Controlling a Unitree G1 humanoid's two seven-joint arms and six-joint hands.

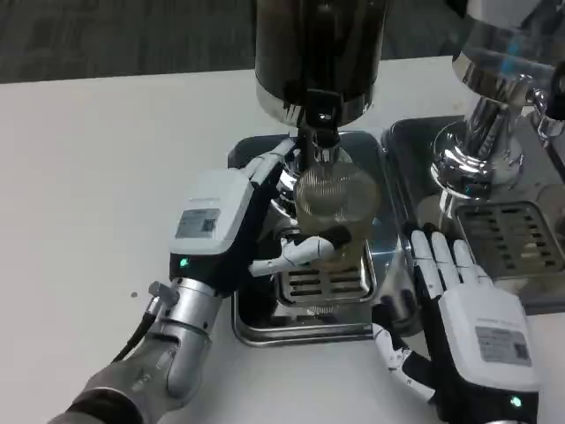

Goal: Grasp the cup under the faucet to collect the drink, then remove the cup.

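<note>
- The right hand (463, 305) is lying nearest, flat on the table (97, 168), with its fingers stretched forward side by side and nothing in them; it is waiting just beside the right edge of the tray (305, 334), probably keeping clear while the other hand works.
- The left hand (256, 216) is reaching in from the left with its fingers still around the cup (334, 201), thumb crossing the near side and the rest curling behind, but it is opening; I judge it is letting go of the cup under the faucet.
- The cup is sitting between that hand's opening fingers, over the slotted grate (322, 284) of the tray, which is there to catch drips; I cannot tell whether its base is resting on the grate or is being held slightly above.
- The cup is looking clear and ribbed, with a pale, yellowish tint inside that may be drink; how full it is I cannot tell.
- Directly above the cup, beyond the left hand's fingertips, the faucet (322, 141) is pointing down from the dark dispenser (318, 53), so the cup seems lined up for filling.
- Farther off, beyond the right hand, a second shiny dispenser (494, 115) is standing over its own tray (521, 238).
</note>
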